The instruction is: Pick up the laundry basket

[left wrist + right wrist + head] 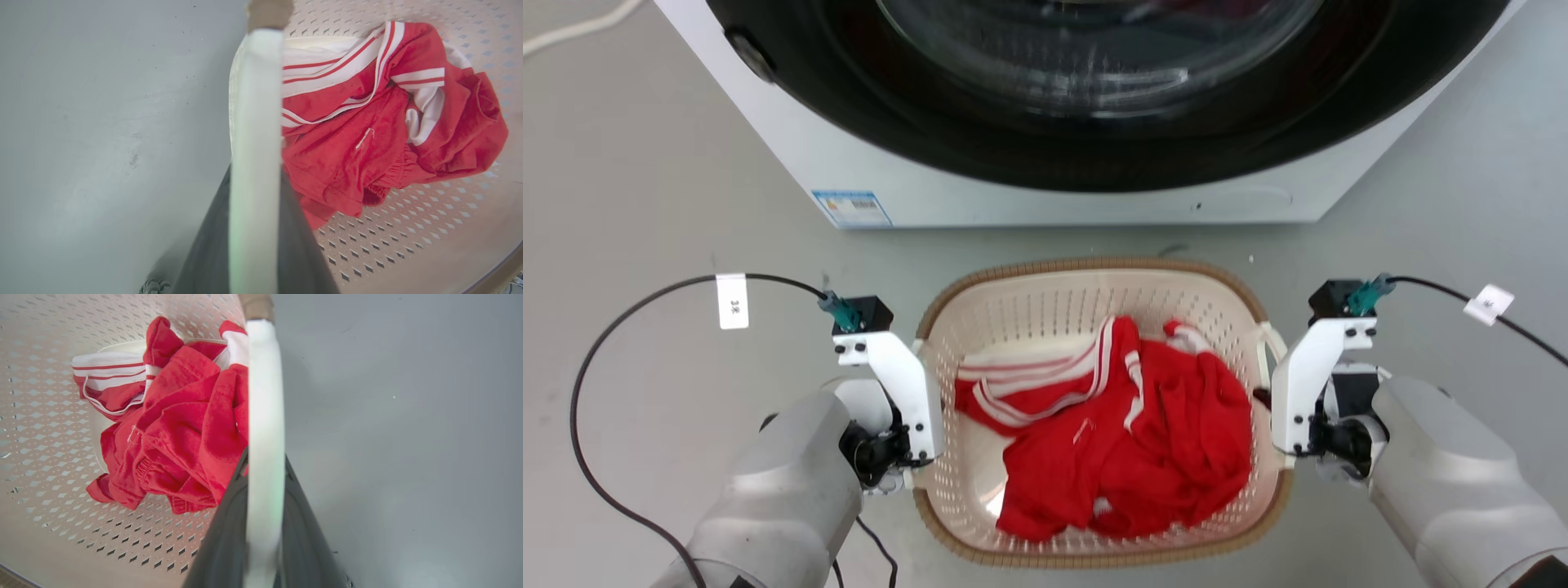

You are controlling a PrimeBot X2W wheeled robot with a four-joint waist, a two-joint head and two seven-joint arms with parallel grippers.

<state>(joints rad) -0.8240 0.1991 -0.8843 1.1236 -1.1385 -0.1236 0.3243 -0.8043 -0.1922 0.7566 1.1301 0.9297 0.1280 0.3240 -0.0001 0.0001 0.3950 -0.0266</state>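
Claws (255, 173) (265, 457) apparently tight round basket (1045, 306) handles (255, 81) (263, 375) (both).

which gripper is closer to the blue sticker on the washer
Left. The left gripper clamps the left handle of the laundry basket, on the same side as the blue sticker; the right gripper clamps the right handle, across the basket.
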